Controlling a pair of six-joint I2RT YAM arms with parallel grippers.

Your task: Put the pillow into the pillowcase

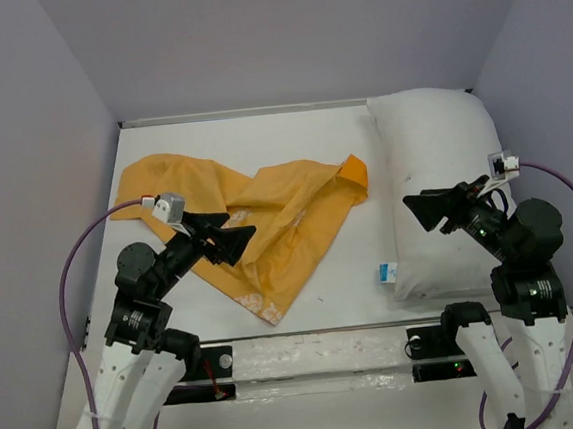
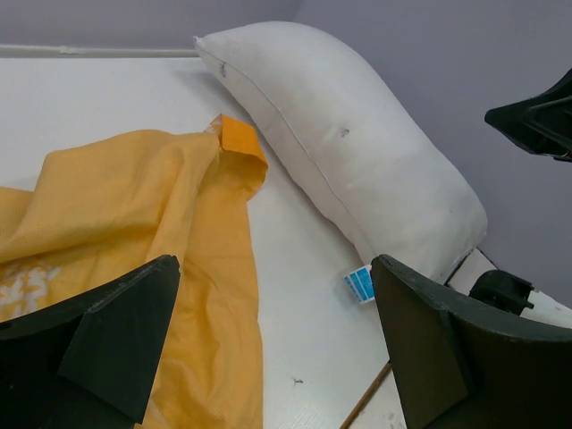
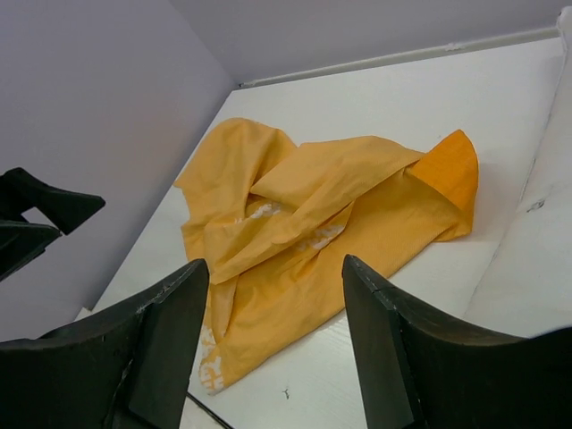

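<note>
Work unstarted: pillow (image 1: 431, 142) at three o'clock, crumpled pillowcase (image 1: 287, 214) at nine; left end effector (image 1: 241, 241) and right end effector (image 1: 422, 213) open, empty.

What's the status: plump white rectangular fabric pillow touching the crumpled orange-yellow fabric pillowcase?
Apart. The right wrist view shows a strip of bare white table between the pillowcase and the pillow.

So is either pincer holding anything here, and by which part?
Nothing. Left pincer open over the crumpled orange-yellow fabric pillowcase, right pincer open over the plump white pillow; both empty.
</note>
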